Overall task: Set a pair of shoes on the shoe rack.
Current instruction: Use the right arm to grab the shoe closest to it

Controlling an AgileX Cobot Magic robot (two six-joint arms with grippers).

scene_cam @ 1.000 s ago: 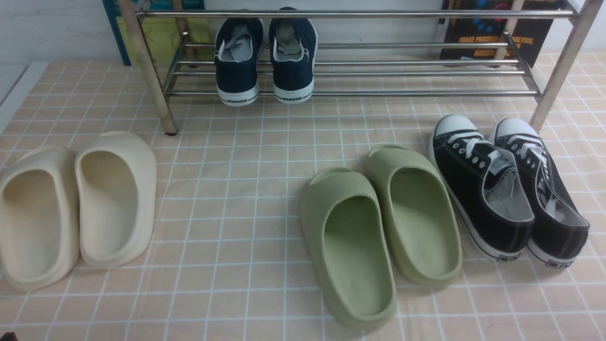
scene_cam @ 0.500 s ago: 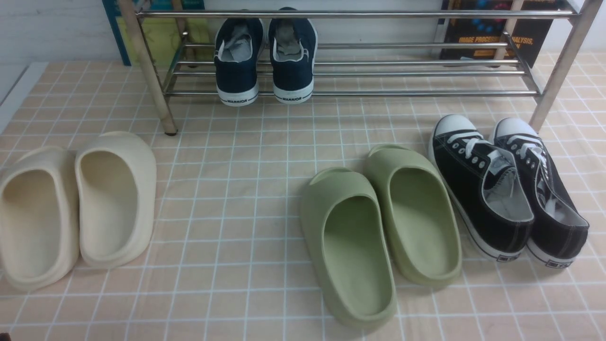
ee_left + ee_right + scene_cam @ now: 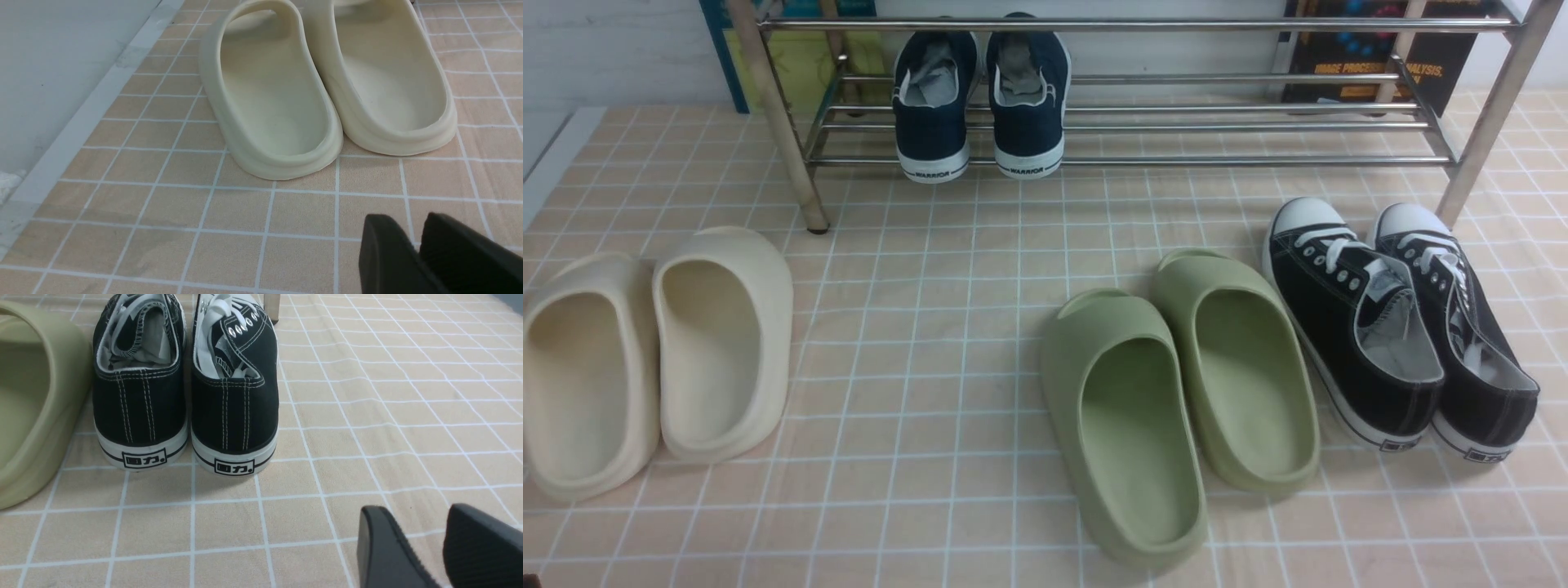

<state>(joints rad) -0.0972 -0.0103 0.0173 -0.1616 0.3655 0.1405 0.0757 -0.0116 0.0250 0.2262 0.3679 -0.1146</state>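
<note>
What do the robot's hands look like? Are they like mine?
Not quite! The left hand and the right hand each have just two flat black fingers with rounded tips, like chunky paddles. On the right hand, one finger has fine ridges across its surface. No cables or markings show, and the arms themselves are out of sight.

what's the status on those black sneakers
Right claw open, left claw barely parted, both empty. Black sneakers not yet on shoe rack. Green slippers close on their left.

Shoe rack (image 3: 1127, 160) was shiny steel tubing, black sneakers (image 3: 1321, 309) matte canvas with smooth rubber toes, green slippers (image 3: 1127, 425) matte foam.
</note>
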